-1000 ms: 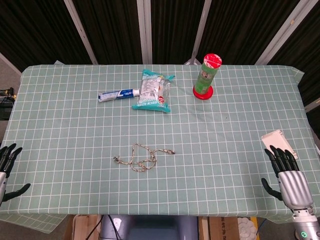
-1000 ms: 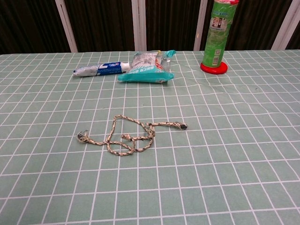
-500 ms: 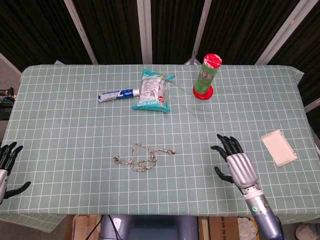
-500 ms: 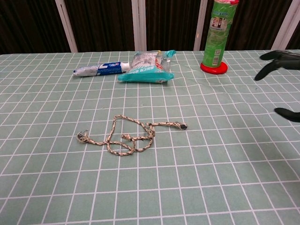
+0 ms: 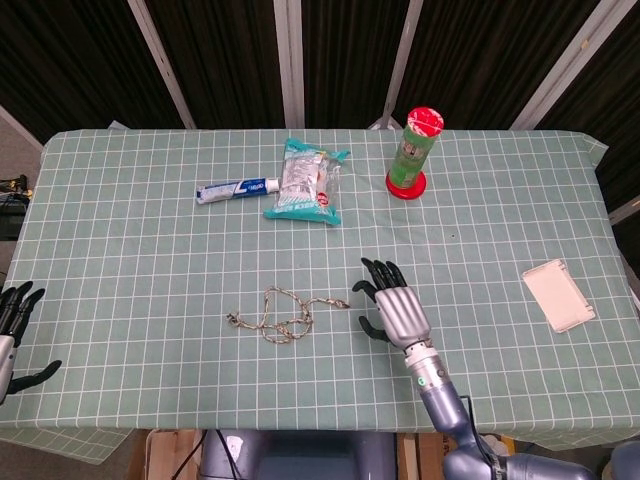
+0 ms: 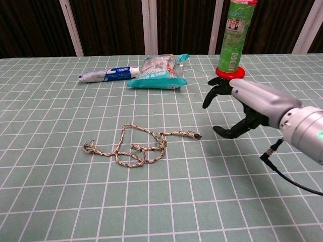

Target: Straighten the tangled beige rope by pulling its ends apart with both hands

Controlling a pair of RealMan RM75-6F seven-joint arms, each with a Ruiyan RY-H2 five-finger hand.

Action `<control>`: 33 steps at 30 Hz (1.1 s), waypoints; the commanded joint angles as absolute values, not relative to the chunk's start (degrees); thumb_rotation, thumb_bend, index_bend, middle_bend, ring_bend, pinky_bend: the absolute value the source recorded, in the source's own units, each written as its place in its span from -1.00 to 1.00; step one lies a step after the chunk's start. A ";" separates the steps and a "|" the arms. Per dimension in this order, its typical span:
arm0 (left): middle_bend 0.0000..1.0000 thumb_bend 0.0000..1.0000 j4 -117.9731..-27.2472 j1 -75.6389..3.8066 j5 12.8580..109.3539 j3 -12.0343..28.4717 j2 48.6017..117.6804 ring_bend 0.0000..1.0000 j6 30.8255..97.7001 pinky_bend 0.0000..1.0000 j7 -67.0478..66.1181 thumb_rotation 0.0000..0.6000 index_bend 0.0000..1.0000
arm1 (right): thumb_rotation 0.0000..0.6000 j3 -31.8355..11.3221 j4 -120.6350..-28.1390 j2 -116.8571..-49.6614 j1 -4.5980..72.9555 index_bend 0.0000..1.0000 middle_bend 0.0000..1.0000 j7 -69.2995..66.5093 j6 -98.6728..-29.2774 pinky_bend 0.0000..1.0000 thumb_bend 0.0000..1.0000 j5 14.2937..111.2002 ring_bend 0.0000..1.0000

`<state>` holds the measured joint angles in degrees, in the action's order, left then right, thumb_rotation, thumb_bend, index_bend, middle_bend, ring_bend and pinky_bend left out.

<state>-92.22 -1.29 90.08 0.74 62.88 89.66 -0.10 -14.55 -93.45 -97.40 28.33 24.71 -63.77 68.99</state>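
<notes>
Right now the beige rope point(image 5: 288, 316) lies knotted mid-table, untouched. Right hand point(image 5: 397, 309) hovers just beside its dark-tipped end, fingers spread, holding nothing; left hand point(image 5: 14, 335) sits open at the table edge. Best pinch that tip low, w/o dragging loops.

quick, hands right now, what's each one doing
Left hand: open, holding nothing, at the table's left edge.
Right hand: open, holding nothing, just right of the rope.

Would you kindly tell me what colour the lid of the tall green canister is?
Red; the lid of the tall green canister shows best in the head view.
</notes>
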 commanded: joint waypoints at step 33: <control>-1.00 -0.87 -92.53 -2.21 88.82 1.08 62.94 -1.00 88.09 -1.00 0.89 1.00 -0.89 | 1.00 -15.74 -73.96 -112.57 35.90 -0.02 -0.78 21.68 -62.35 -1.00 -0.24 63.96 -1.00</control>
<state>-92.53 -2.21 88.82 1.08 62.94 88.08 0.89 -15.73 -74.03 -112.50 35.83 21.74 -62.30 63.92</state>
